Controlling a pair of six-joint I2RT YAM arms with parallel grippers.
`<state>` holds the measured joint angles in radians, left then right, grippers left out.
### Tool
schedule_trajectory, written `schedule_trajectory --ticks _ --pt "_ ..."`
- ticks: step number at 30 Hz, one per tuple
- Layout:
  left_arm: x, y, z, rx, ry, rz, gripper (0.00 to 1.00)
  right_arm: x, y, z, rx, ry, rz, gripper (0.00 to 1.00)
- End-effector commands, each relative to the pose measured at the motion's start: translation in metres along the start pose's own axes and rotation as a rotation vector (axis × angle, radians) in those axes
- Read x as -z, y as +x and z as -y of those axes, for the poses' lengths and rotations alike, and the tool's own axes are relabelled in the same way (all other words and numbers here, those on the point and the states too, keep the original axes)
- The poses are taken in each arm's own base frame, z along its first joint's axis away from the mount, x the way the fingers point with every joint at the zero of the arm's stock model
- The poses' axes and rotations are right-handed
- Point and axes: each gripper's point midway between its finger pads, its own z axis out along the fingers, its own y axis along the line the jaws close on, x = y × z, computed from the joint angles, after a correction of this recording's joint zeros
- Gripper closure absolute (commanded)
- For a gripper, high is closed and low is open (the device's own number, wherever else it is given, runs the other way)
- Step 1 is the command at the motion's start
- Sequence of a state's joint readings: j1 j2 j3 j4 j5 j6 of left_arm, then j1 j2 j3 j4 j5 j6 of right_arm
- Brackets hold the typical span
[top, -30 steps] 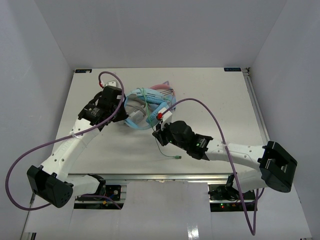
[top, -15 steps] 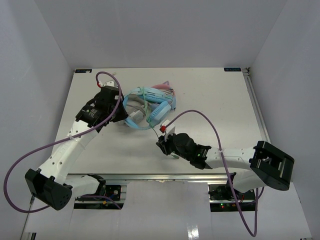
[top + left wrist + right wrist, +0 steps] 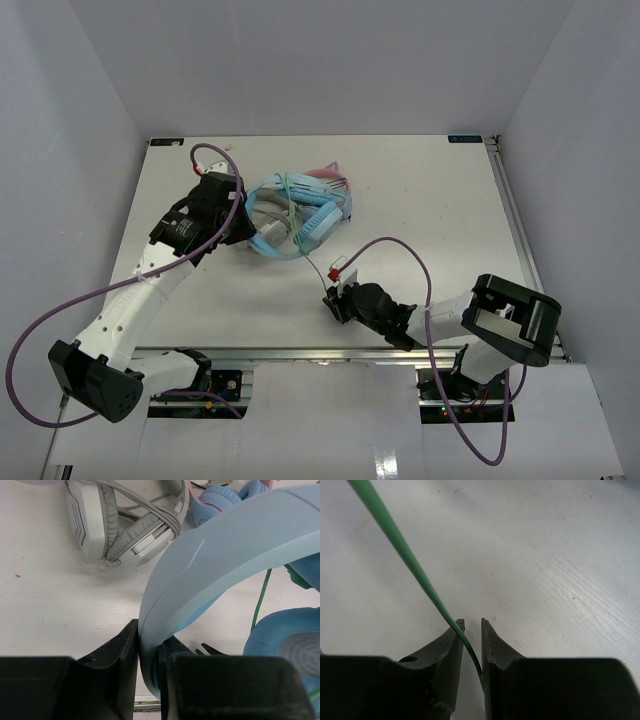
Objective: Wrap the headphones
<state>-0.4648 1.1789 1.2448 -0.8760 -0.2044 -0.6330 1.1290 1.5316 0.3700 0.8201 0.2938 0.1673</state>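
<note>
Plainly, pale walls (image 3: 300, 60) enclose the white table (image 3: 440, 200) bearing headphones (image 3: 320, 224).

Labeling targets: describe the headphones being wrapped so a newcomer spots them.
On the white table, three headsets lie piled by the left gripper. The headphones are the pair whose headband that gripper pinches. Unlike the grey-white pair and the pink pair, they are light blue throughout, trailing a thin green cable.
</note>
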Motion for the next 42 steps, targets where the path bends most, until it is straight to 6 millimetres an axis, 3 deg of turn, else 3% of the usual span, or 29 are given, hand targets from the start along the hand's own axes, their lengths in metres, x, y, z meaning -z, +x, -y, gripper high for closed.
schedule_trajectory --ticks 1,6,10,14,18,22,25,27,30,33,36,42 --pt "0.038 -0.04 0.032 0.079 0.161 0.13 1.0 0.0 -0.013 0.004 -0.016 0.028 0.102 0.74" --pt "0.043 -0.034 0.047 0.089 0.255 0.1 1.0 0.001 -0.001 0.006 -0.046 0.031 0.104 0.76" --pt "0.049 -0.033 0.053 0.091 0.294 0.095 1.0 -0.002 0.003 0.007 -0.052 0.035 0.1 0.92" --pt "0.069 -0.026 0.076 0.022 0.462 0.065 1.0 -0.006 0.0 0.01 -0.053 0.056 0.112 0.92" --pt "0.1 -0.007 0.101 -0.148 0.691 -0.008 1.0 -0.006 -0.016 0.025 -0.078 0.069 0.144 0.92" --pt "0.117 0.017 0.113 -0.282 0.855 -0.095 1.0 -0.015 -0.042 0.047 -0.108 0.041 0.153 0.92" --pt "0.131 0.045 0.12 -0.386 1.042 -0.182 1.0 -0.019 -0.066 0.063 -0.105 -0.032 0.148 0.92" --pt "0.119 0.061 0.113 -0.407 1.043 -0.227 1.0 -0.019 -0.091 0.089 -0.116 -0.033 0.141 0.92" --pt "0.088 0.063 0.097 -0.44 0.895 -0.202 1.0 -0.013 -0.087 0.093 -0.125 -0.127 -0.004 0.92" --pt "0.062 0.067 0.082 -0.479 0.76 -0.197 1.0 -0.009 -0.117 0.106 -0.1 -0.156 -0.02 0.92" --pt "0.028 0.067 0.057 -0.521 0.578 -0.182 1.0 -0.003 -0.131 0.12 -0.116 -0.167 -0.085 0.92" --pt "0.007 0.078 0.062 -0.645 0.602 -0.187 1.0 -0.003 -0.14 0.129 -0.141 -0.26 -0.219 0.92"
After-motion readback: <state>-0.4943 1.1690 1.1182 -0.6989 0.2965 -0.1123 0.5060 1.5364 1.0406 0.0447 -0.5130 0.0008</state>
